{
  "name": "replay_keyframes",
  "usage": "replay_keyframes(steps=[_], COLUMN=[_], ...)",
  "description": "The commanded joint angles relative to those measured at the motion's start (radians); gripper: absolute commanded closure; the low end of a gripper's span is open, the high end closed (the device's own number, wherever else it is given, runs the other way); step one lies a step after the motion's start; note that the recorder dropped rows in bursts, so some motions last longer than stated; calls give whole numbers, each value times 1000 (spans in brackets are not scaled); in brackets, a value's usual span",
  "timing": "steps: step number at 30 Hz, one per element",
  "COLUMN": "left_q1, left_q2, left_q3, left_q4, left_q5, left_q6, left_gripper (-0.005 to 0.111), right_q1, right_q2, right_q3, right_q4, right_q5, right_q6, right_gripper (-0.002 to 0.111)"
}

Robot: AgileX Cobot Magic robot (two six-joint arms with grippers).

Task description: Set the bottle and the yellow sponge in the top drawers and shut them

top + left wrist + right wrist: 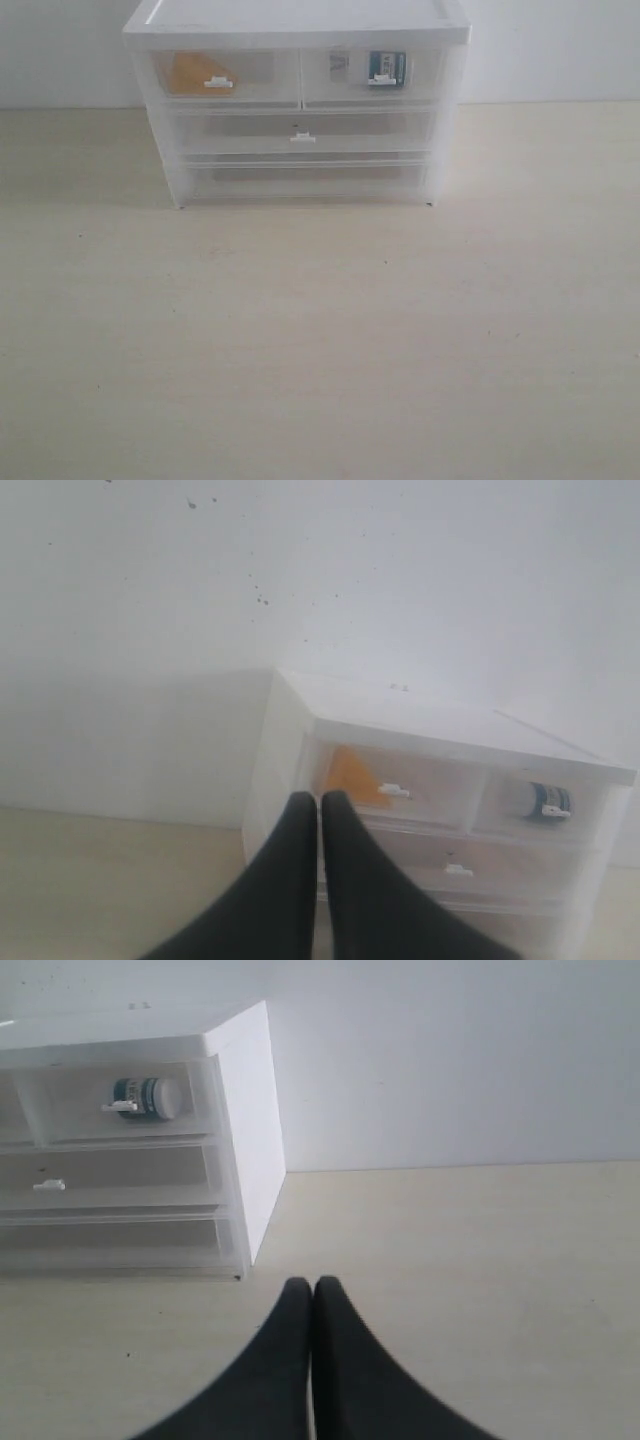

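Observation:
The white cabinet (296,35) stands at the back of the table. Both top drawers are pushed in flush. Inside the left top drawer (225,73) lies the yellow sponge (190,73), also visible through the plastic as the sponge (350,773). The bottle (388,68) lies on its side in the right top drawer (372,72); the right wrist view shows the bottle (148,1097) too. My left gripper (319,798) is shut and empty, away from the cabinet. My right gripper (311,1284) is shut and empty over the table. Neither arm appears in the exterior view.
Two full-width lower drawers (303,133) sit shut under the top pair. The pale wooden table (320,340) stretches in front of the cabinet. A white wall (450,1060) runs behind it.

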Motion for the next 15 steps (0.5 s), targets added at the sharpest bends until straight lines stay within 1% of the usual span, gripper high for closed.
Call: replay_keyframes(steps=[1,8,9,10,11,12,14,15], left_q1=[2,2,2,2,2,2,2,2], left_q2=[-7,-7,-7,-7,-7,-7,-9,-14], left_q3=[3,3,3,3,3,3,3,3], left_q4=[5,5,5,-15,-57,-140,-418,-531], left_q5=[-5,-1,-5,-7,6,18,59,81], left_q6=[-1,-1,6,51,135,243,523,647], left_gripper=[103,103,103,103,103,103,103,103], right_q1=[-4,-4,-4,-4,-4,-4,-4,-4], right_q2=[-7,-7,-7,-7,-7,-7,-7,-7], right_q3=[-1,-1,-1,-1,-1,-1,-1,-1], right_q4=[-4,-4,-4,-4,-4,-4,-4,-4], right_q5=[4,4,4,4,4,4,4,4], right_q6=[1,1,1,1,1,1,3,3], right_gripper=[109,109,109,109,109,109,109,109])
